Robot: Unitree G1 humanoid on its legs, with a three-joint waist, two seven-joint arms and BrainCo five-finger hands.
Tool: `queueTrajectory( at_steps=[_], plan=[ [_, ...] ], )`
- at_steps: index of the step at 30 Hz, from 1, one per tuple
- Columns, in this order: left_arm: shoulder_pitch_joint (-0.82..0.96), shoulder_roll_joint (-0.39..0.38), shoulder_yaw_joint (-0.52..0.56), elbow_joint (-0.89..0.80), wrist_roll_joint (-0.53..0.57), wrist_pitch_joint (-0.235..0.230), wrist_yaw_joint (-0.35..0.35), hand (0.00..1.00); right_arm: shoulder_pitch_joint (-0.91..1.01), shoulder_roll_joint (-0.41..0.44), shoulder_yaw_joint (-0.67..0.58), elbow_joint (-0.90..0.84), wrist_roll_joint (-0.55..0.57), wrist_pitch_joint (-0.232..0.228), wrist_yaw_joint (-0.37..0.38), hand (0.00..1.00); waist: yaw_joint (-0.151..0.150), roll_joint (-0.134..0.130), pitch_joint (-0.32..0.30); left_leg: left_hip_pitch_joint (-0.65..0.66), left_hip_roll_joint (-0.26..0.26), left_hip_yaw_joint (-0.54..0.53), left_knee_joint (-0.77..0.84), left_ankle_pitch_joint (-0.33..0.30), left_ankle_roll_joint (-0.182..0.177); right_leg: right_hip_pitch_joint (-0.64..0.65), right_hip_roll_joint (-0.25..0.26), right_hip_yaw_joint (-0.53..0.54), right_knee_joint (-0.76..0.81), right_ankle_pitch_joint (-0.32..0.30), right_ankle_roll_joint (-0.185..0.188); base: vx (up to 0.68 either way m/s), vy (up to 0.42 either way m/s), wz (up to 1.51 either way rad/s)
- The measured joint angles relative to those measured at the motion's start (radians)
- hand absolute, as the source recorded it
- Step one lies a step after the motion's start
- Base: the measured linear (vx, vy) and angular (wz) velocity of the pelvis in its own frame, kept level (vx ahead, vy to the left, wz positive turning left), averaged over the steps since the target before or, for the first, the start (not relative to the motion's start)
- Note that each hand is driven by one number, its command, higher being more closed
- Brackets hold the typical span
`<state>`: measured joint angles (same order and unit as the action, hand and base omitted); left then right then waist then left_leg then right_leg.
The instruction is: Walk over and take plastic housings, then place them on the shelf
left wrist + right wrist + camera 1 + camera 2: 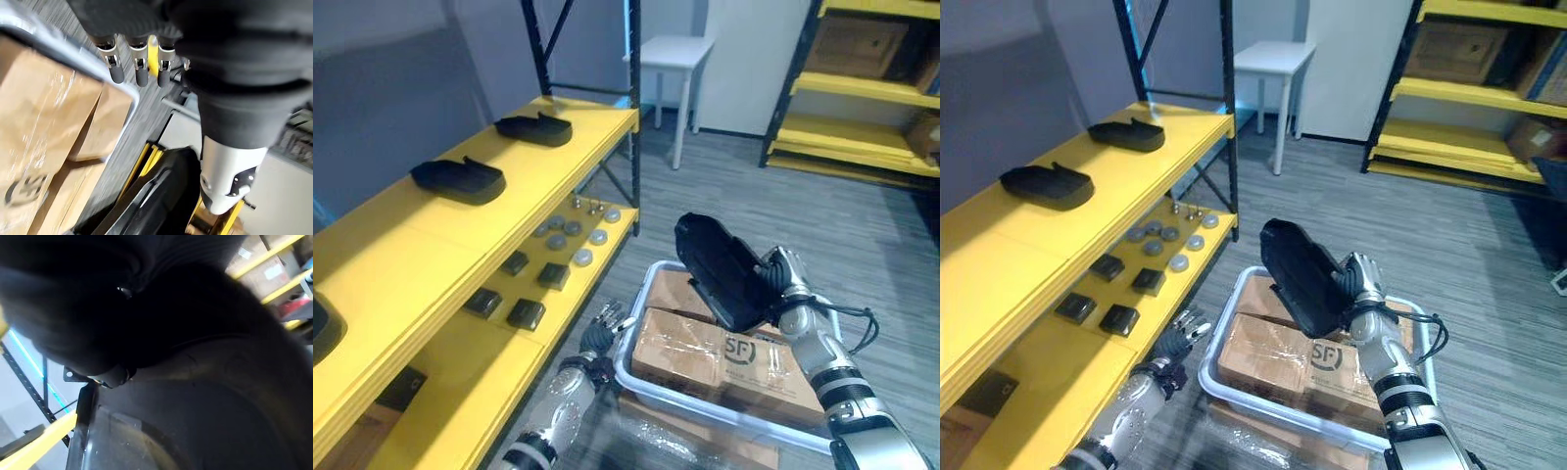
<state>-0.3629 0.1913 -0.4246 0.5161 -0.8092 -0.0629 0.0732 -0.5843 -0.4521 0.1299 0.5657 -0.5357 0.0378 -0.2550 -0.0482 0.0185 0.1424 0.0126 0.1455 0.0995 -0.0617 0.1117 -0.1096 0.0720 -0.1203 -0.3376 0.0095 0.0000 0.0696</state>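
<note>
We see the yellow shelf (pixel 431 245) along our left, and before us a pale bin (pixel 705 416) packed with cardboard boxes (pixel 690 357). Above the bin our right hand (pixel 790 284) holds a black plastic housing (pixel 720 269) tilted, with the fingers curled on its edge. On the shelf's upper level lie a near housing (pixel 458 179) and a far housing (pixel 534 128), well apart. Our left hand (pixel 599 338) hangs just beside the bin's left rim, its fingers straight and holding nothing. Small dark blocks (pixel 526 313) and grey discs (pixel 581 258) sit on the lower level
</note>
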Motion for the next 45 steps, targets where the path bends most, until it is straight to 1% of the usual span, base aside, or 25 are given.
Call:
queueTrajectory(
  at_steps=[1,3,6,10,12,13,15,17,19,22,23,27,29,32,34,36,37,39,40,42,43,44,45],
  plan=[
    [-0.018,-0.012,-0.009,0.027,-0.018,0.008,0.009,0.00,0.000,0.002,0.012,-0.012,-0.010,0.001,0.000,1.00,-0.002,0.000,-0.001,0.011,0.002,0.008,-0.008,0.002,0.000,0.002,0.002,0.004,0.000,0.002,-0.001,-0.04,0.033,-0.17],
    [-0.048,-0.030,-0.032,0.068,-0.049,0.020,0.021,0.00,0.000,0.014,0.037,-0.061,-0.021,0.010,0.000,1.00,-0.021,0.000,-0.007,0.018,0.002,0.010,-0.014,0.003,-0.002,0.003,0.007,0.017,-0.001,0.007,-0.003,-0.05,0.028,-0.14],
    [-0.072,-0.062,-0.034,0.106,-0.099,0.029,0.052,0.00,0.007,0.057,0.049,-0.121,-0.024,0.012,-0.001,1.00,-0.034,0.000,-0.026,0.029,0.007,0.023,-0.024,0.004,-0.004,0.004,0.014,0.027,-0.011,0.017,-0.004,-0.04,0.027,-0.13],
    [-0.111,-0.095,-0.034,0.137,-0.117,0.028,0.085,0.00,0.075,0.101,0.058,-0.235,-0.024,0.014,-0.005,1.00,-0.034,0.004,-0.045,0.044,0.009,0.034,-0.024,0.004,-0.004,0.023,0.021,0.032,-0.036,0.031,-0.007,-0.02,0.012,-0.07],
    [-0.139,-0.106,-0.034,0.162,-0.116,0.028,0.100,0.00,0.123,0.133,0.084,-0.287,-0.021,0.013,-0.021,1.00,-0.039,0.007,-0.056,0.045,0.011,0.034,-0.024,0.004,-0.004,0.025,0.023,0.033,-0.037,0.032,-0.008,0.00,0.005,-0.02],
    [-0.148,-0.109,-0.034,0.174,-0.116,0.028,0.102,0.00,0.128,0.145,0.088,-0.287,-0.021,0.013,-0.023,1.00,-0.042,0.007,-0.058,0.045,0.011,0.035,-0.024,0.004,-0.004,0.025,0.024,0.034,-0.038,0.033,-0.009,0.00,0.000,0.00],
    [-0.162,-0.120,-0.034,0.180,-0.108,0.028,0.128,0.00,0.164,0.184,0.109,-0.328,-0.006,0.013,-0.039,1.00,-0.045,0.008,-0.062,0.046,0.012,0.038,-0.024,0.004,-0.004,0.025,0.026,0.045,-0.042,0.037,-0.009,-0.01,0.016,-0.05],
    [-0.165,-0.125,-0.034,0.182,-0.109,0.028,0.143,0.00,0.188,0.195,0.135,-0.364,0.007,0.012,-0.042,1.00,-0.045,0.008,-0.064,0.047,0.012,0.042,-0.024,0.004,-0.004,0.030,0.028,0.049,-0.057,0.046,-0.008,0.00,0.018,-0.08],
    [-0.173,-0.138,-0.034,0.182,-0.123,0.026,0.160,0.00,0.212,0.201,0.172,-0.400,0.022,0.007,-0.049,1.00,-0.045,0.009,-0.065,0.047,0.011,0.042,-0.024,0.004,-0.005,0.035,0.029,0.050,-0.070,0.054,-0.009,0.00,0.012,-0.02],
    [-0.173,-0.142,-0.030,0.182,-0.184,0.003,0.167,0.00,0.249,0.227,0.191,-0.401,0.054,0.005,-0.071,1.00,-0.043,0.009,-0.071,0.053,0.011,0.042,-0.024,0.005,-0.006,0.044,0.029,0.050,-0.074,0.055,-0.009,0.00,0.000,0.00],
    [-0.173,-0.142,-0.029,0.182,-0.193,-0.003,0.167,1.00,0.254,0.231,0.192,-0.401,0.063,0.004,-0.074,1.00,-0.043,0.009,-0.071,0.055,0.011,0.042,-0.024,0.005,-0.006,0.046,0.029,0.050,-0.075,0.055,-0.009,0.00,0.000,0.00],
    [-0.172,-0.150,0.008,0.182,-0.225,-0.040,0.197,1.00,0.290,0.238,0.211,-0.404,0.120,-0.009,-0.091,1.00,-0.045,0.009,-0.076,0.063,0.012,0.043,-0.024,0.003,-0.008,0.060,0.032,0.050,-0.089,0.060,-0.010,0.00,0.000,0.00],
    [-0.170,-0.162,0.045,0.182,-0.231,-0.071,0.220,1.00,0.315,0.237,0.235,-0.424,0.143,-0.016,-0.094,1.00,-0.044,0.009,-0.076,0.064,0.014,0.043,-0.024,0.002,-0.009,0.062,0.035,0.051,-0.093,0.062,-0.011,0.00,0.000,0.00],
    [-0.157,-0.163,0.081,0.173,-0.238,-0.125,0.231,1.00,0.343,0.237,0.265,-0.436,0.181,-0.046,-0.099,1.00,-0.045,0.009,-0.077,0.064,0.015,0.042,-0.024,0.002,-0.009,0.063,0.036,0.049,-0.093,0.063,-0.011,0.00,0.008,0.01],
    [-0.116,-0.164,0.096,0.116,-0.239,-0.156,0.232,1.00,0.346,0.238,0.272,-0.436,0.203,-0.063,-0.104,1.00,-0.043,0.009,-0.077,0.062,0.014,0.036,-0.024,0.002,-0.009,0.065,0.033,0.044,-0.092,0.062,-0.011,0.01,0.027,0.08],
    [-0.044,-0.175,0.108,0.032,-0.239,-0.195,0.235,1.00,0.353,0.238,0.284,-0.440,0.231,-0.101,-0.107,1.00,-0.034,0.009,-0.077,0.049,0.012,0.011,-0.020,0.002,-0.009,0.068,0.031,0.018,-0.091,0.059,-0.009,0.01,0.016,0.24],
    [-0.024,-0.177,0.114,0.006,-0.239,-0.198,0.236,1.00,0.355,0.239,0.287,-0.442,0.234,-0.108,-0.107,1.00,-0.031,0.009,-0.077,0.042,0.011,0.000,-0.017,0.003,-0.009,0.067,0.031,0.010,-0.088,0.057,-0.009,0.01,-0.020,0.50],
    [0.097,-0.180,0.140,-0.131,-0.237,-0.201,0.236,1.00,0.385,0.245,0.321,-0.471,0.269,-0.145,-0.105,1.00,-0.018,0.010,-0.077,0.009,0.005,-0.075,-0.008,0.009,-0.017,0.072,0.033,-0.064,-0.065,0.032,-0.007,0.01,-0.051,0.84],
    [0.132,-0.179,0.145,-0.165,-0.235,-0.201,0.236,1.00,0.400,0.252,0.329,-0.480,0.277,-0.154,-0.105,1.00,-0.010,0.010,-0.077,0.002,0.004,-0.100,-0.008,0.012,-0.020,0.075,0.033,-0.087,-0.053,0.020,-0.004,0.03,-0.060,1.10],
    [0.267,-0.163,0.174,-0.283,-0.222,-0.198,0.220,1.00,0.437,0.274,0.371,-0.475,0.306,-0.192,-0.089,1.00,0.027,0.013,-0.075,-0.034,-0.009,-0.218,0.003,0.022,-0.033,0.098,0.030,-0.196,-0.008,-0.030,-0.002,0.03,-0.067,1.42],
    [0.294,-0.157,0.182,-0.308,-0.217,-0.197,0.215,1.00,0.440,0.276,0.384,-0.471,0.314,-0.202,-0.084,1.00,0.037,0.014,-0.074,-0.050,-0.014,-0.254,0.006,0.028,-0.035,0.100,0.028,-0.235,0.009,-0.046,0.001,0.01,-0.073,1.86],
    [0.340,-0.152,0.205,-0.350,-0.204,-0.196,0.202,1.00,0.439,0.280,0.404,-0.459,0.324,-0.221,-0.070,1.00,0.054,0.019,-0.071,-0.090,-0.024,-0.315,0.005,0.039,-0.031,0.101,0.024,-0.321,0.047,-0.079,0.001,0.00,-0.052,2.17],
    [0.367,-0.150,0.222,-0.380,-0.189,-0.192,0.198,1.00,0.435,0.287,0.412,-0.455,0.327,-0.230,-0.059,1.00,0.072,0.024,-0.069,-0.132,-0.017,-0.261,-0.003,-0.001,0.006,0.106,0.017,-0.427,0.057,-0.095,0.003,0.01,-0.039,2.30]
  ],
)
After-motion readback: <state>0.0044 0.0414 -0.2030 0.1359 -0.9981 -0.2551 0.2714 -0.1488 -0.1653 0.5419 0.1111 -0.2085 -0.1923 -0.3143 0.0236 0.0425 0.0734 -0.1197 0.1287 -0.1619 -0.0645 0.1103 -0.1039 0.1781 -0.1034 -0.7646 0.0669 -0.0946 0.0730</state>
